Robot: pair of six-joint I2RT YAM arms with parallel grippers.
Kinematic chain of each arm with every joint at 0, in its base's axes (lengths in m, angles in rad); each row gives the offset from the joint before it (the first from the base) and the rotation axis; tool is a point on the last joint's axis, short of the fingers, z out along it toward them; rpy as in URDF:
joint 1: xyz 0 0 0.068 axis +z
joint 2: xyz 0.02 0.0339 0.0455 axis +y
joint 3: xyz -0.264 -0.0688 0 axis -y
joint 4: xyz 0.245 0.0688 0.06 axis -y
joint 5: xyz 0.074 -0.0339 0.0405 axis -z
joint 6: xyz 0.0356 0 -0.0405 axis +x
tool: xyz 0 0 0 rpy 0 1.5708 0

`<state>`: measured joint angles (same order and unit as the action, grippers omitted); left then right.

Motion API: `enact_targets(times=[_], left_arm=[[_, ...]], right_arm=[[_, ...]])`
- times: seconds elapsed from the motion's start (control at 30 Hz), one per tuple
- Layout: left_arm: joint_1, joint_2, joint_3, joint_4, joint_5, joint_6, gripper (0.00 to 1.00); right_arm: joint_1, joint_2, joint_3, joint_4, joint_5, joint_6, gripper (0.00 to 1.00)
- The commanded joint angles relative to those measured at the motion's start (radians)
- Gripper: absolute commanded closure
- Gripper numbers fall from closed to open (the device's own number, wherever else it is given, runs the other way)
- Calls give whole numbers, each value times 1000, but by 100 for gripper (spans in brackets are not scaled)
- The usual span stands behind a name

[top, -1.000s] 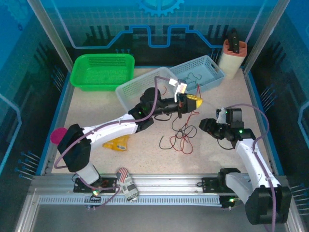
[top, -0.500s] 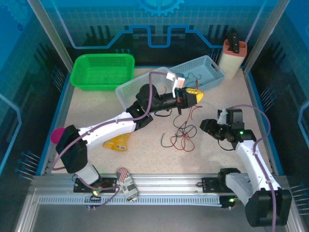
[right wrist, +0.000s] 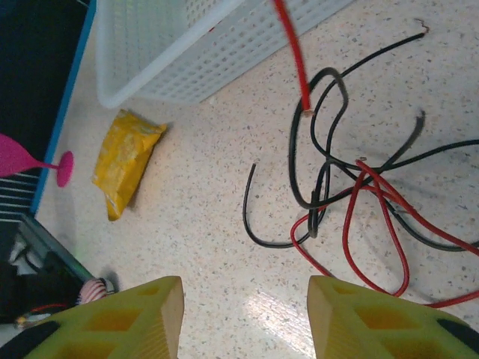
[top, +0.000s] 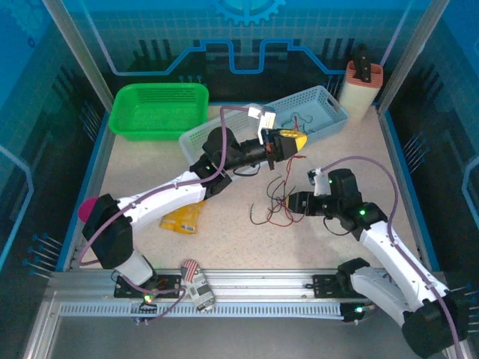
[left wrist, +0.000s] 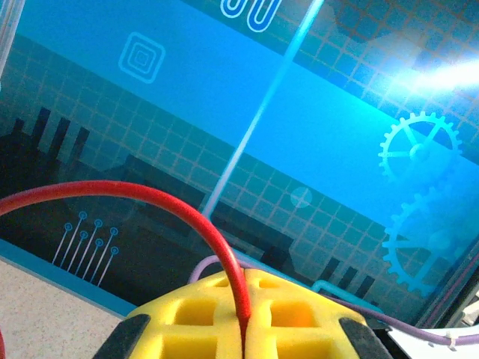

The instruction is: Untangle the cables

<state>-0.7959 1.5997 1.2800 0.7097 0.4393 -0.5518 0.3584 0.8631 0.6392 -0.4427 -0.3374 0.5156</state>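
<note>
Green basket [top: 153,129], white basket [top: 196,143], blue basket [top: 334,114], yellow packet [top: 182,218], perhaps a pink paddle [top: 90,210].

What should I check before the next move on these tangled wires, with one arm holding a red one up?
1. Left pincer shut on the red wire: ok.
2. Right pincer open, nothing between its jaws: ok.
3. Right pincer over the wire tangle: ok.
4. Lifted red wire free of the tangle: cannot tell; its loose end hangs just above it.
5. Tangle separated: not ok; black and red strands cross on the table.
6. White basket apart from the tangle: ok.
</note>
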Motion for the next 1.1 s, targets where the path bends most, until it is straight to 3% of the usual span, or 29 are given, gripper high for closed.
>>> enact_targets(times=[0.0,0.1,0.5,0.7,1.07], left_arm=[[-3,-25,-9,37,-4,-10,100],[-3,-29,-10,33,-4,-7,100],[-6,-28,-8,25,-4,-8,100],[-5,-22,-13,13,-10,-5,100],[-7,108,31,48,-40,-19,100]], right_arm=[[76,19,9,37,236,-18,52],[107,52,3,92,302,-44,53],[118,266,24,293,259,-38,57],[156,278,25,311,287,-82,100],[270,284,71,173,459,-185,100]])
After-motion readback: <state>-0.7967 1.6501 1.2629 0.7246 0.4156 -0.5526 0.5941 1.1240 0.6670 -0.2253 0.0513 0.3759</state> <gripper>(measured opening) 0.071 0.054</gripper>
